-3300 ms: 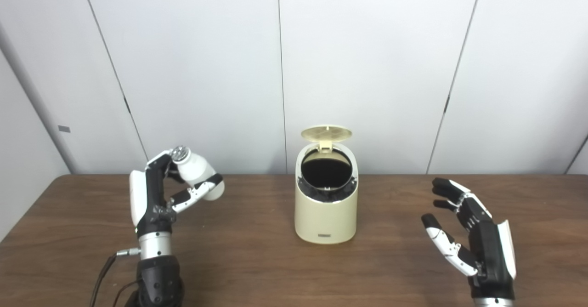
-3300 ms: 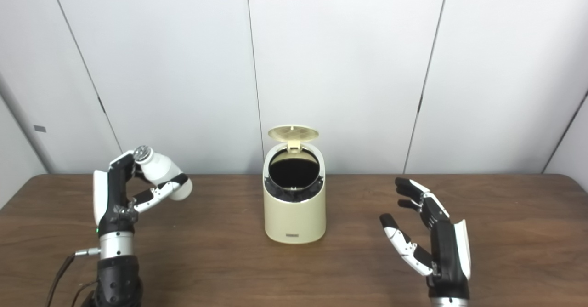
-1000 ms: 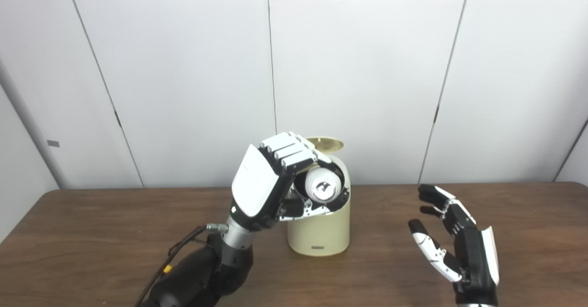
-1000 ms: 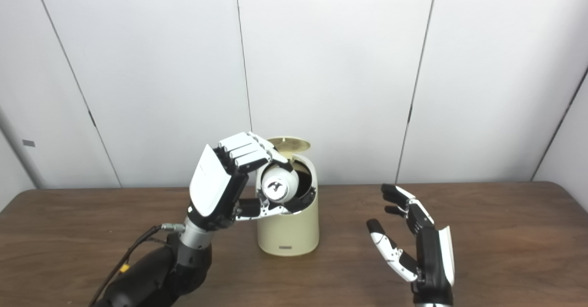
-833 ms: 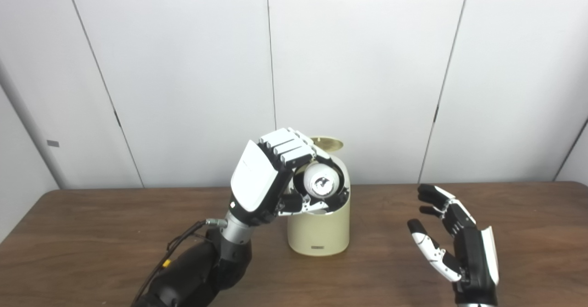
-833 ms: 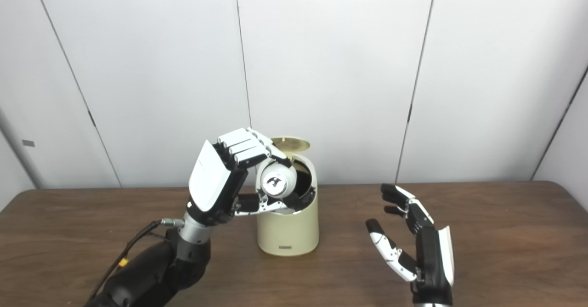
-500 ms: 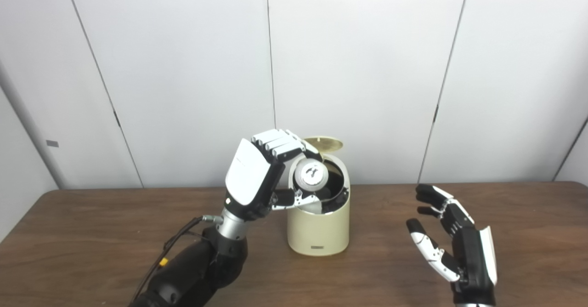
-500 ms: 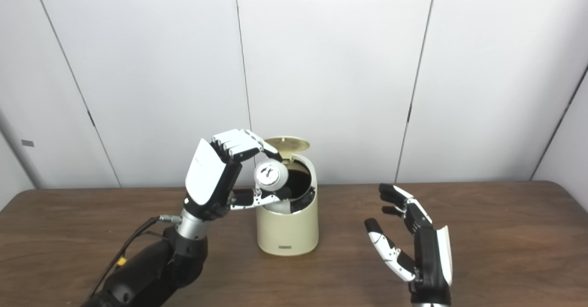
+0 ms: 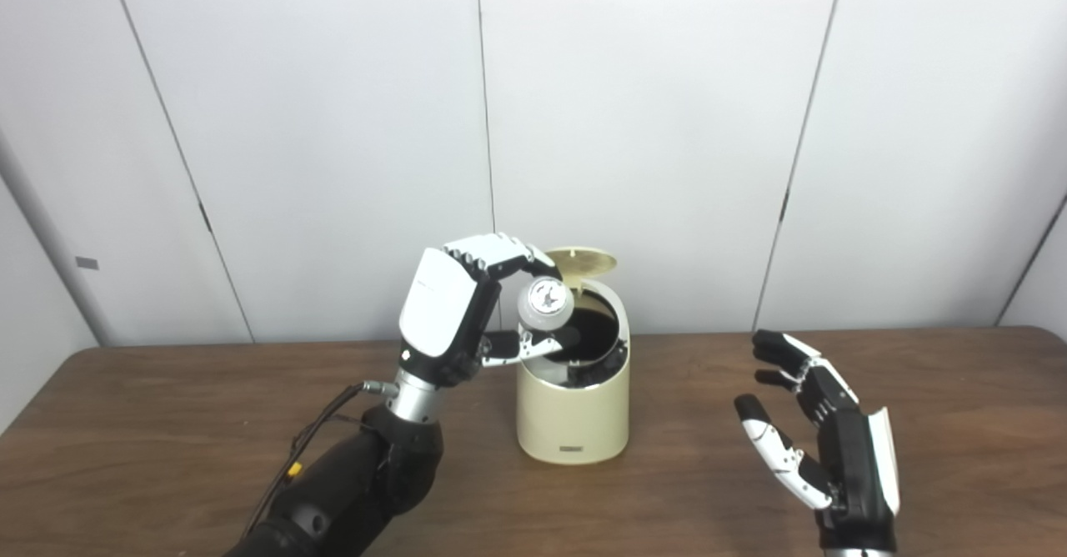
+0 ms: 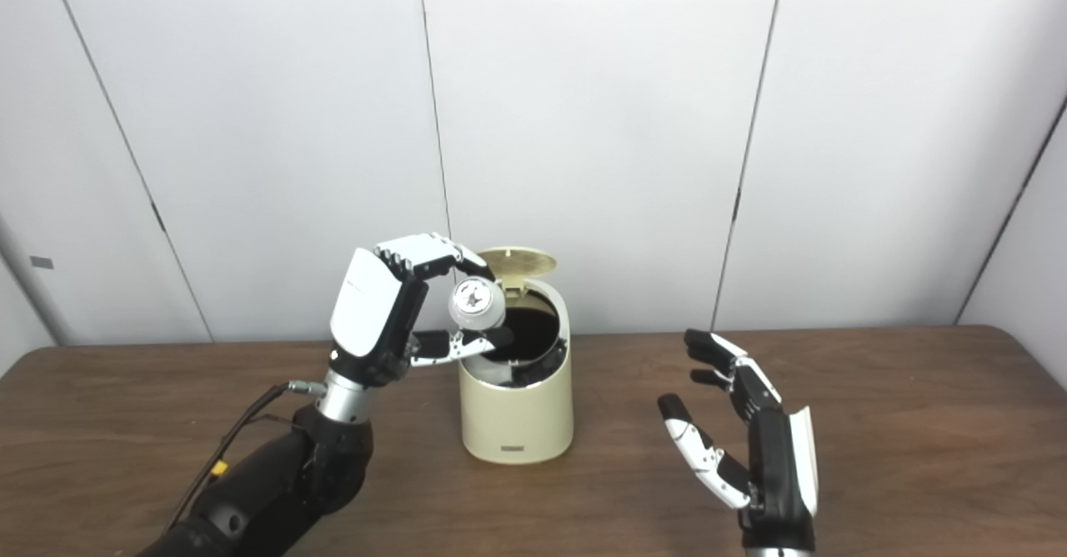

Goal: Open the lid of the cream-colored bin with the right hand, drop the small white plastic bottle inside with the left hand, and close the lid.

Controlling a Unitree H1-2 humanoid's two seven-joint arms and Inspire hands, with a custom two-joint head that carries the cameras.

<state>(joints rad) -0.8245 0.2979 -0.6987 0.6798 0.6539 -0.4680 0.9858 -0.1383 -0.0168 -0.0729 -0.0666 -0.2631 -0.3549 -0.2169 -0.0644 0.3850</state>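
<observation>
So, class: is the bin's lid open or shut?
Open. The lid stands raised behind the bin, whose dark mouth shows.

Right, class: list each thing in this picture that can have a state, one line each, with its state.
Bin lid: open, tipped back.
Cream-colored bin: upright on the table, mouth uncovered.
Small white plastic bottle: held over the bin's left rim, not inside.
Left hand: shut on the bottle.
Right hand: open, holds nothing.

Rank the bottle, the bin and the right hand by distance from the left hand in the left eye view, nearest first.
From the left hand:
1. Bottle, in its fingers.
2. Bin, just right, below the bottle.
3. Right hand, far right, over the table.
</observation>
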